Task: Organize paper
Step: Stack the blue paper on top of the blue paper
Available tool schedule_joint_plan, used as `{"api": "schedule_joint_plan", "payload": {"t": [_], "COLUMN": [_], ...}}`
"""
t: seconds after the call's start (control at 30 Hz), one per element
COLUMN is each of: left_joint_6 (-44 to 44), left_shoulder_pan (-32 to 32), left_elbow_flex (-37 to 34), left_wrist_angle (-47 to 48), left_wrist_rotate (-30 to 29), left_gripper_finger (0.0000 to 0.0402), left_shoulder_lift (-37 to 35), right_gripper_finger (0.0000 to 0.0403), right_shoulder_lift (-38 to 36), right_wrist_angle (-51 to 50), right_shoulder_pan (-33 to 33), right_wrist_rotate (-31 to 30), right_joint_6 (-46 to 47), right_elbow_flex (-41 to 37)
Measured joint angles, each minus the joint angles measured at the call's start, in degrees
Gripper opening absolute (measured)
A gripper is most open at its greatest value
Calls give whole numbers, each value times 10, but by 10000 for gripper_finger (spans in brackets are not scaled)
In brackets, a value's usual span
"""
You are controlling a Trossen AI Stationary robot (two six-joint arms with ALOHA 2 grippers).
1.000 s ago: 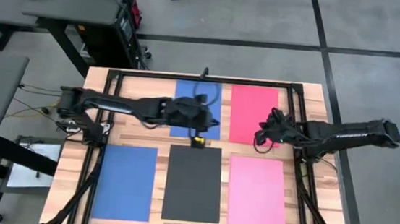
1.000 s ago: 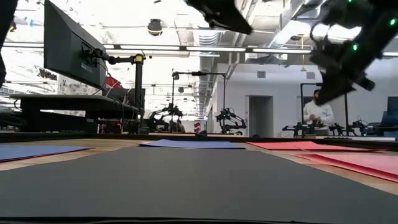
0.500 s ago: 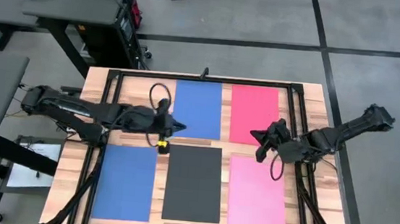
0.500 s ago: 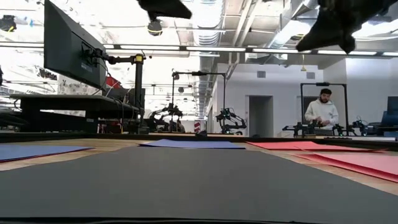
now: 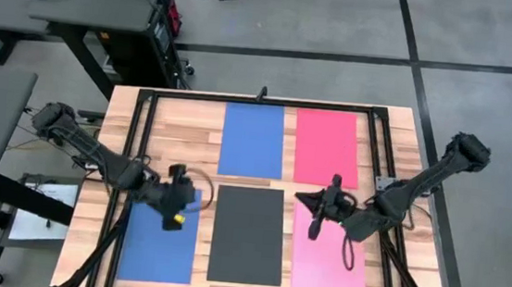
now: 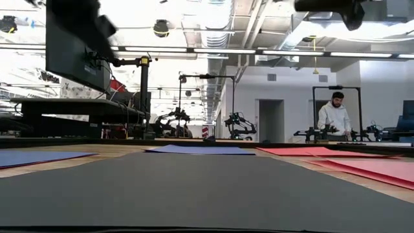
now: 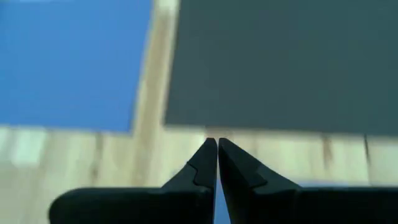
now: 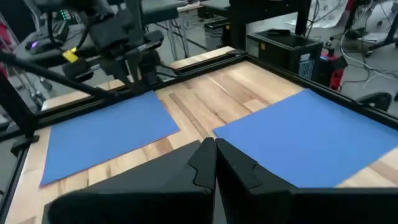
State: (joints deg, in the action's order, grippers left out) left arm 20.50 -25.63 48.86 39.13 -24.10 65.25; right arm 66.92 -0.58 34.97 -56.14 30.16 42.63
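Hovering with fingers pressed together and empty, the left gripper [image 5: 174,213] stood over the near blue sheet [image 5: 159,237], by its far inner corner; the dark grey sheet [image 5: 248,236] lay just beside, toward centre. Right gripper [image 5: 314,215], likewise closed on nothing, hung at the pink sheet [image 5: 330,257]'s inner far edge. Far blue sheet [image 5: 253,139] and red sheet [image 5: 326,147] lay beyond. All long axes ran front to back on the table [image 5: 178,132]. Judged: each arm nearest its own side's near sheet.

One camera is looking straight down on the bench [image 5: 169,131]; another is skimming level across the grey sheet [image 6: 194,191]; wrist cameras are hovering close, sharing it.
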Motion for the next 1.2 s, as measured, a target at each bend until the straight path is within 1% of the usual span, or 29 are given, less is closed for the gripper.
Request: {"api": "schedule_joint_plan", "payload": {"t": [0.13,0.27,0.37,0.47,0.57,0.6,0.7,0.8,0.87,0.93,1.07,1.13,1.2], "left_joint_6": [89,174,212,192,192,201,232,246,246,236,200,191,188], "left_shoulder_pan": [-71,-133,-178,-227,-265,-272,-291,-304,-310,-314,-318,-318,-320], "left_elbow_flex": [-14,-38,-47,-47,-32,-24,4,34,56,79,137,167,191], "left_wrist_angle": [51,28,-22,-90,-130,-134,-140,-153,-174,-175,-172,-168,-157], "left_wrist_rotate": [15,44,58,47,45,45,43,50,64,75,75,75,77], "left_gripper_finger": [0,0,0,0,0,0,0,0,0,0,0,0,2], "left_shoulder_lift": [7,23,47,88,140,156,211,264,300,332,380,397,409], "right_gripper_finger": [0,0,0,0,0,0,0,0,0,0,2,12,32], "right_shoulder_lift": [59,117,165,220,283,304,361,405,433,458,492,503,506], "right_wrist_angle": [2,2,19,71,117,118,107,109,109,106,82,65,48], "right_shoulder_pan": [-2,-9,-19,-35,-44,-45,-44,-42,-38,-38,-39,-39,-40], "right_wrist_rotate": [4,10,60,132,193,205,213,218,227,239,249,253,258], "right_joint_6": [-2,-12,-55,-103,-162,-189,-272,-327,-343,-356,-369,-363,-358], "right_elbow_flex": [36,69,99,135,185,205,266,314,339,360,392,405,412]}}
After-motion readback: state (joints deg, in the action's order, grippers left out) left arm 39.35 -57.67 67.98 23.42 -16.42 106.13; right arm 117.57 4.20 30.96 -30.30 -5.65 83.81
